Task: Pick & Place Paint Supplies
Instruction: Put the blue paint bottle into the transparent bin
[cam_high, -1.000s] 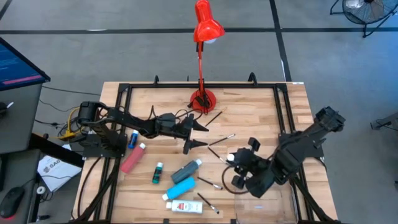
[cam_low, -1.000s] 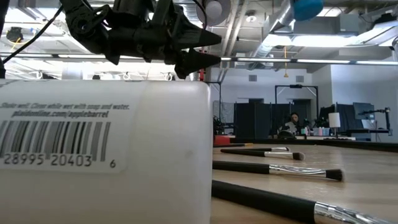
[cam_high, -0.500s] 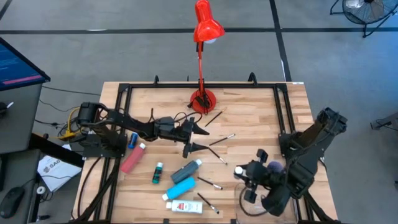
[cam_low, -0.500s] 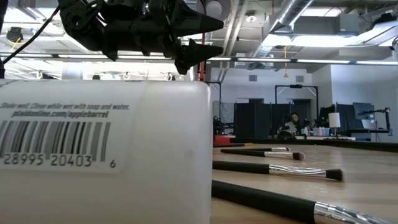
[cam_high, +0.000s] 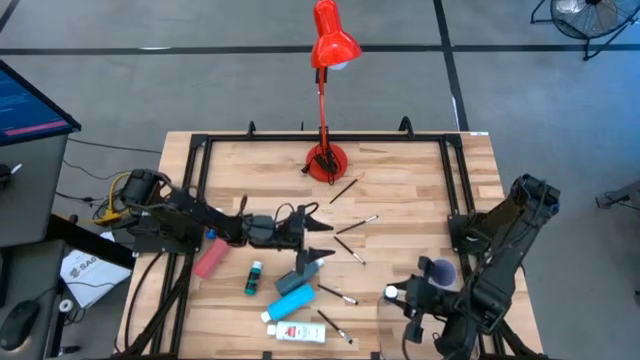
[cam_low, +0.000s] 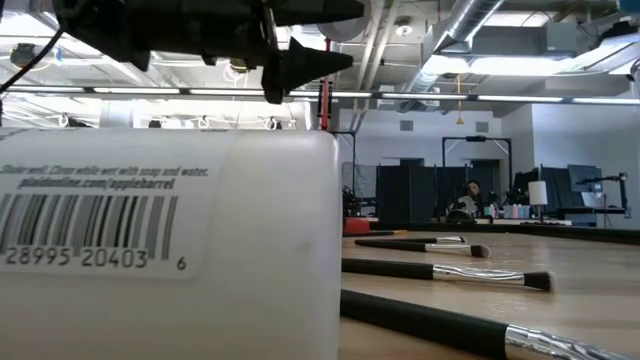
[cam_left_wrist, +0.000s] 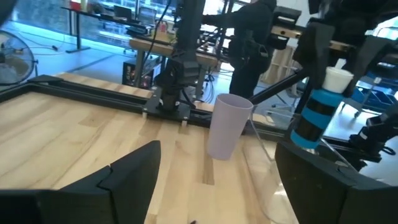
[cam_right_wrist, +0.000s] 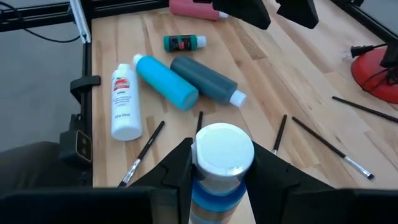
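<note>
The right claw grips a blue bottle upright, just beside the lilac cup. The left claw, spread open, hovers over the dark teal bottle, which lies slantwise on the worktop.

A lab or workshop — exposed ceiling ducts, desks with monitors, grey floor.

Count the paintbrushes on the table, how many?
5 paintbrushes: one by the lamp, two mid-table, two near the white bottle. Others may be hidden.
</note>
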